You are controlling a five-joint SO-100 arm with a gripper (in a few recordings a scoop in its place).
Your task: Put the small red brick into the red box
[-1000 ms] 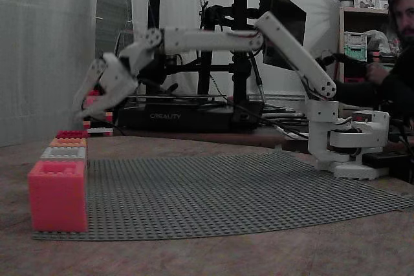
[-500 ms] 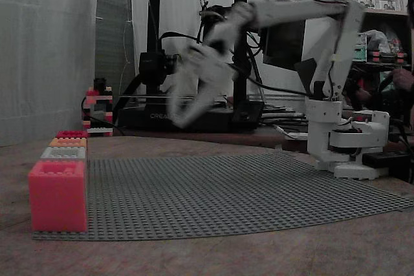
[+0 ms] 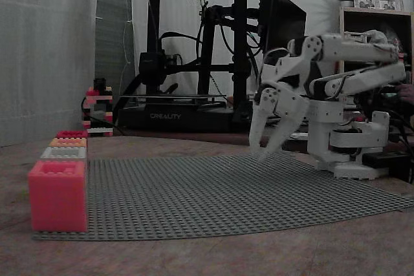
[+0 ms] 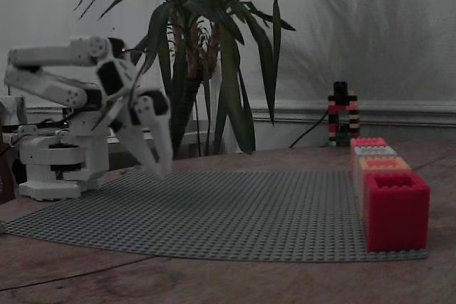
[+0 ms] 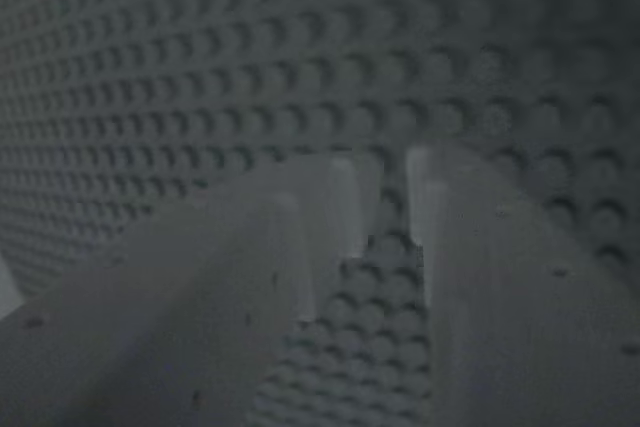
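Movement: since half a second ago the arm has folded back from mid-air toward its base, and one second ago it was stretched out over the far end of the row of boxes.
Gripper: in a fixed view the gripper (image 3: 257,151) hangs close in front of the arm's base, with its tips pointing down at the grey studded baseplate (image 3: 226,192); the other fixed view shows it (image 4: 160,173) low over the plate.
Jaws: in the wrist view the gripper (image 5: 380,177) has a narrow gap between the fingers; only plate studs show through it, so it is a little apart and carries nothing.
Why this pose: my judgement is that this is a retreat to rest after a release, because the gripper is well apart from all the boxes.
Red box: the red box (image 4: 395,208) stands at one end of the row, on the edge of the plate; in the opposite fixed view it (image 3: 71,134) is the farthest one.
Other boxes: the orange box (image 4: 383,164), the grey box (image 4: 374,151) and the coral-pink box (image 3: 57,195) follow, touching in one line.
Contents: both cameras are too low, so the inside of each box is hidden.
Small red brick: I cannot see it; most probably it lies inside the red box, so the task looks finished.
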